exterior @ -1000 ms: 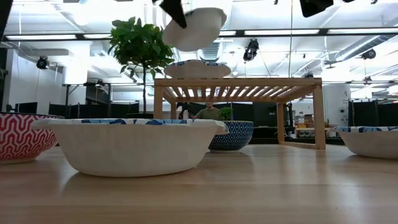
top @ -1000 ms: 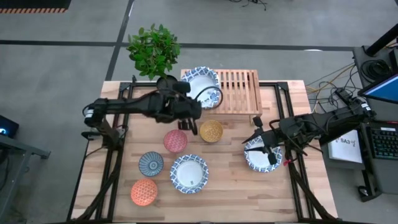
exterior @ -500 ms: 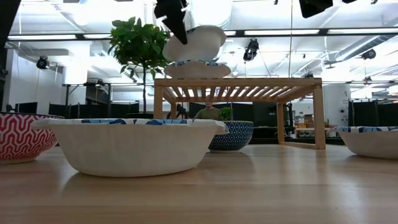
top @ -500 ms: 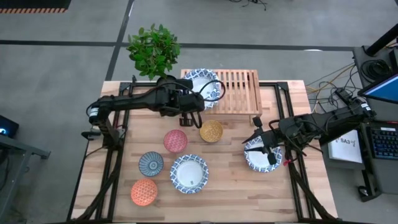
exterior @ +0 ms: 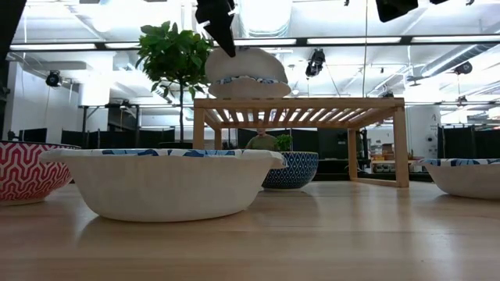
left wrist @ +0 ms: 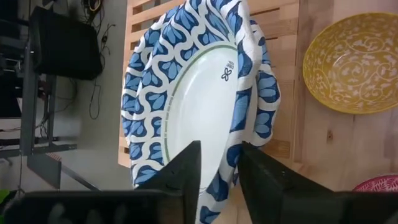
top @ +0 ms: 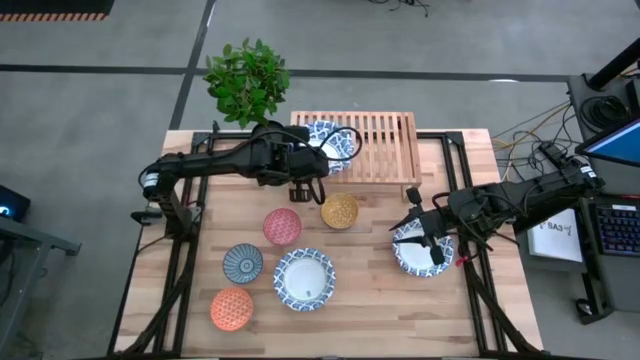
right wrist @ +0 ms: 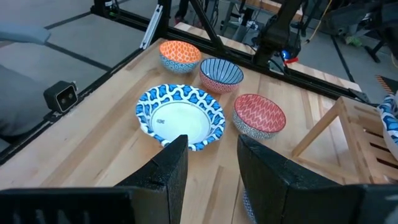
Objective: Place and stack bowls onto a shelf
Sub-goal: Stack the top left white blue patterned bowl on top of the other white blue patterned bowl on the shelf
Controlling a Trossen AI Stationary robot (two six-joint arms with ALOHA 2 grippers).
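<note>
My left gripper is opening around the edge of a blue-white rimmed bowl over the left end of the slatted wooden shelf. In the low view this bowl is steeply tilted just above a second blue-white bowl that rests by its base on the shelf top. My right gripper is open and hovers above another blue-white bowl on the table's right side. A fourth blue-white bowl sits near the front. My left gripper is loosening around the tilted bowl's rim, one finger on the white inside and the other on the outside. It comes from above and from the table's left. The bowl is tilted; whether its lower edge touches the bowl beneath, I cannot tell.
Yellow, red, teal and orange bowls stand on the plank table left of centre. A potted plant stands at the far left corner beside the shelf. The shelf's right part is bare slats.
My left gripper has moved toward the table's far edge and down over the shelf, and has begun to open. The bowl has come down from well above the shelf to just over the bowl resting there, and has tipped more steeply.
</note>
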